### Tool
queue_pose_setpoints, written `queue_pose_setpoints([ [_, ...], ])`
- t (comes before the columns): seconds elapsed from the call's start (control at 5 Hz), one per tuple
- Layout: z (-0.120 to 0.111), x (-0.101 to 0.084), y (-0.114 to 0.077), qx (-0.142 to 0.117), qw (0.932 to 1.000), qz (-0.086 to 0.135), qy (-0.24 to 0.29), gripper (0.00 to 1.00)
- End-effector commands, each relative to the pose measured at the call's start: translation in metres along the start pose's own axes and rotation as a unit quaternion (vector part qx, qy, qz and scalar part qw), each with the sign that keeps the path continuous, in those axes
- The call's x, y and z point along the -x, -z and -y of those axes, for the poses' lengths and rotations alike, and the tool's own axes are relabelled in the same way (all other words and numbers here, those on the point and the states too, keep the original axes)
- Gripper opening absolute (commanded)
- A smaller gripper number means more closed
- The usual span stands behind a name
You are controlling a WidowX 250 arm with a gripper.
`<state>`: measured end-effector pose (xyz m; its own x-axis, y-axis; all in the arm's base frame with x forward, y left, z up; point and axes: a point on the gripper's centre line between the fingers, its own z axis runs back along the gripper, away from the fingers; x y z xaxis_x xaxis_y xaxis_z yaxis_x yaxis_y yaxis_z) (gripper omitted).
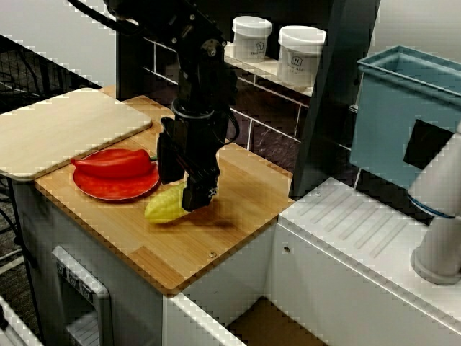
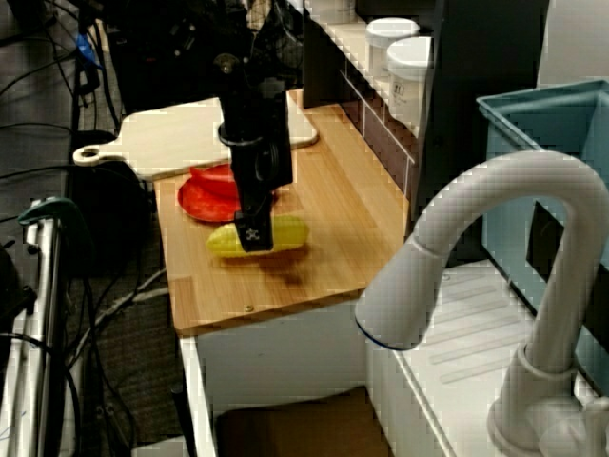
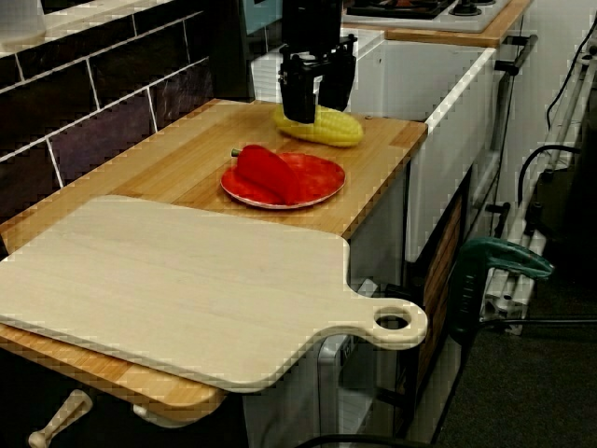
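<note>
On the wooden counter: gripper down over corn cob, grip unclear (pinching or merely astride?). Round cob could roll against the red plate.

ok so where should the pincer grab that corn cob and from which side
Across the thick middle of the corn cob, coming straight down from above. It lies flat on the counter, round and tapering at the ends, so the middle should give the steadiest hold; the plate crowds one low side.
</note>
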<state>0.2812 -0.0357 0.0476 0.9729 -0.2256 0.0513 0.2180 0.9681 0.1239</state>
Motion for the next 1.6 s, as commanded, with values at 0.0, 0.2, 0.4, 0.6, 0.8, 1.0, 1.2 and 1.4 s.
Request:
queue_pose_setpoints([
  [0.0,-0.02,0.007,-0.038,0.031,0.9978,0.047,-0.035,1.0],
  [0.2,-0.032,0.019,-0.059,0.075,0.9947,0.058,-0.04,1.0],
  [0.4,-0.049,0.031,-0.075,0.08,0.9934,0.077,-0.027,1.0],
  [0.6,-0.055,0.036,-0.062,0.048,0.9964,0.068,-0.017,1.0],
  [0.8,-0.071,0.024,-0.056,0.02,0.9983,0.054,-0.007,1.0],
  [1.0,-0.08,0.019,-0.031,0.008,0.9983,0.057,-0.002,1.0],
  [1.2,-0.089,0.02,-0.019,0.005,0.9989,0.046,0.006,1.0],
  [1.4,-0.086,0.035,-0.001,0.002,0.9983,0.056,0.019,1.0],
])
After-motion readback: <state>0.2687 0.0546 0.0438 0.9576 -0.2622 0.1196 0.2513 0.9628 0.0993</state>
